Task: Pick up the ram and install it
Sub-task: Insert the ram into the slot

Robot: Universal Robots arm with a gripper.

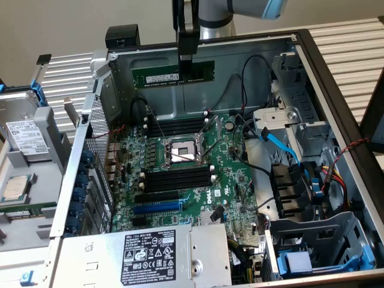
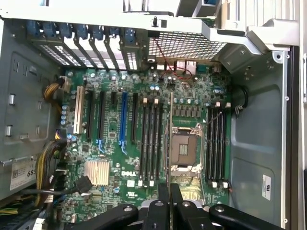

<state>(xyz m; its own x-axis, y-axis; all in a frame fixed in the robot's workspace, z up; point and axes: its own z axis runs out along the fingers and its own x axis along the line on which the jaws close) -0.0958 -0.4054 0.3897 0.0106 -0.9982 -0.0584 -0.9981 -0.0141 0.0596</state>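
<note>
The ram, a green stick with a white label, hangs level above the open computer case, over the far part of the motherboard. My gripper is shut on its top edge, right of the label. In the wrist view the ram appears edge-on as a thin line running out from the gripper, over the CPU socket. Black memory slots lie on both sides of the socket, one bank toward the blue slot and one bank toward the case wall. The stick is well above the slots.
Case walls ring the board. Loose cables and drive cages sit at the exterior view's right. A power supply lies in front. Outside the case at the left lie a loose processor and a drive.
</note>
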